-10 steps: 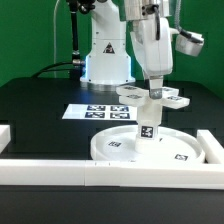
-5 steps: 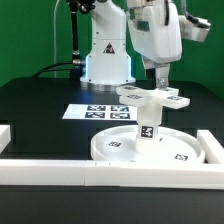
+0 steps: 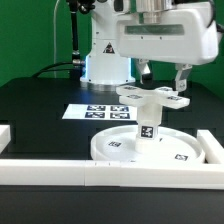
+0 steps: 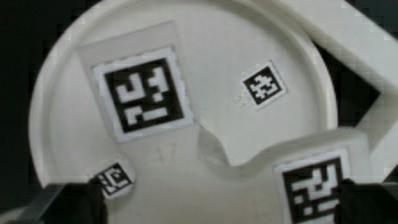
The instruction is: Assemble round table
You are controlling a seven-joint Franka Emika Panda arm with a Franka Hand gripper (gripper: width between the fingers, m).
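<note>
The round table's large rimmed disc (image 3: 118, 147) lies near the front rail. The short cylindrical leg (image 3: 148, 127) stands upright on its hub. The cross-shaped foot (image 3: 150, 97) sits on top of the leg. My gripper (image 3: 164, 78) hangs just above the foot with its fingers (image 3: 182, 78) spread wide, open and holding nothing. In the wrist view, white tagged surfaces of the table (image 4: 196, 110) fill the picture. My gripper (image 4: 222, 205) shows only as dark fingertips (image 4: 71, 205) at the two corners, with nothing gripped between them.
The marker board (image 3: 95, 112) lies behind the disc. White border rails run along the front (image 3: 90, 172), the exterior view's left (image 3: 5, 135) and its right (image 3: 212, 146). The robot base (image 3: 105, 60) stands at the back.
My gripper was down on the foot atop the leg. It has risen off it and turned its broad side to the camera, fingers spread. The leg and foot stay standing.
</note>
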